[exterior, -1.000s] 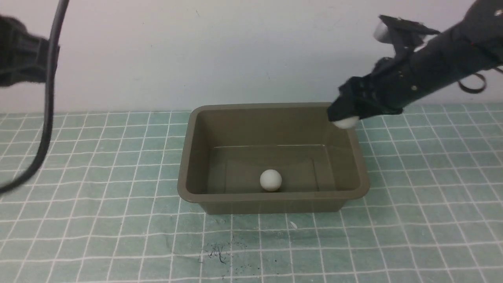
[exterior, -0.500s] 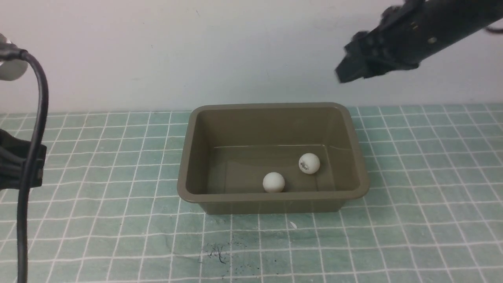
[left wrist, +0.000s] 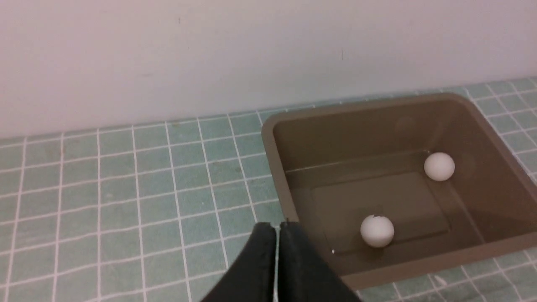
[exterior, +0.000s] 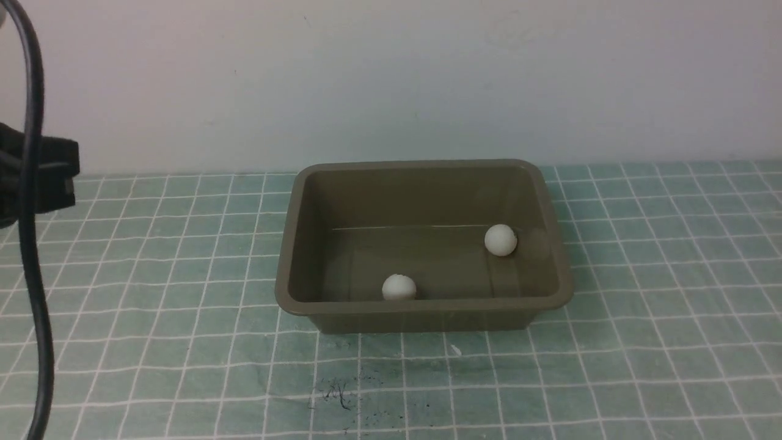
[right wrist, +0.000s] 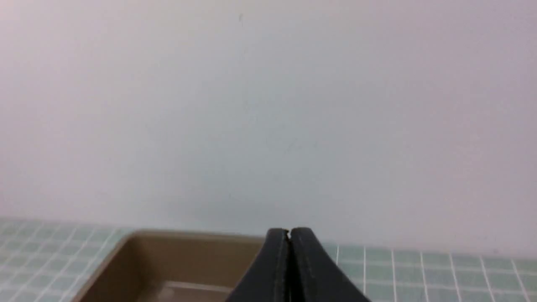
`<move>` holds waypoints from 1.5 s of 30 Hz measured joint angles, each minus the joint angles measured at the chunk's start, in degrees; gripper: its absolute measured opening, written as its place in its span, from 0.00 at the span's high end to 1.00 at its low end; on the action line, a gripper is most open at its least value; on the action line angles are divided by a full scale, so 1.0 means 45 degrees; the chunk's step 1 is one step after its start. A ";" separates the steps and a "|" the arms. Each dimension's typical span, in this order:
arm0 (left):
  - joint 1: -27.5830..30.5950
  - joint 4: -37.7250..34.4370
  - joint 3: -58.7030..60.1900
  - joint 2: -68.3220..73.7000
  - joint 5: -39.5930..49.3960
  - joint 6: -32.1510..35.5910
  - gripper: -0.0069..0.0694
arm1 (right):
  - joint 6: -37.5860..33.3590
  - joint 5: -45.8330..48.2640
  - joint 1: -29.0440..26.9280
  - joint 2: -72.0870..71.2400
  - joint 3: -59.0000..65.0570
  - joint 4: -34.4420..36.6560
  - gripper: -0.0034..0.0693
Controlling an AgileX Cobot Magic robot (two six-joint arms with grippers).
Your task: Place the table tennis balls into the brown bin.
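The brown bin (exterior: pixel 287 244) (left wrist: pixel 268 134) (right wrist: pixel 126 256) stands in the middle of the green grid mat. Two white table tennis balls lie on its floor: one ball (exterior: pixel 399 287) (left wrist: pixel 377 230) near the front wall, the other ball (exterior: pixel 501 239) (left wrist: pixel 439 166) at the right side by the back. My left gripper (left wrist: pixel 278 226) is shut and empty, raised well to the left of the bin. My right gripper (right wrist: pixel 289 232) is shut and empty, held high beside the bin and facing the wall. In the front view only part of the left arm (exterior: pixel 36 177) shows at the left edge; the right arm is out of view.
A black cable (exterior: pixel 27 183) hangs down the left edge of the front view. A pale wall rises right behind the bin. Small dark scribbles (exterior: pixel 335 391) mark the mat in front of the bin.
The right gripper let its ball drop into the bin, then rose out of the front view. Both balls rolled, one to the left, the other to the right. The left arm shifted.
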 joint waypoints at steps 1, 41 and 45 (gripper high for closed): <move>0.0000 -0.0108 0.0000 0.0015 -0.0152 0.0076 0.92 | 0.0359 -0.0621 0.0000 -0.0945 0.0965 -0.0332 0.97; 0.0000 -0.0908 0.5037 -0.4742 -0.1941 0.1286 0.92 | 0.3988 -0.3895 0.0000 -0.5120 0.5848 -0.4427 0.97; 0.0000 0.0197 0.5971 -0.5410 -0.2603 0.1208 0.92 | 0.3988 -0.3895 0.0000 -0.5120 0.5848 -0.4427 0.97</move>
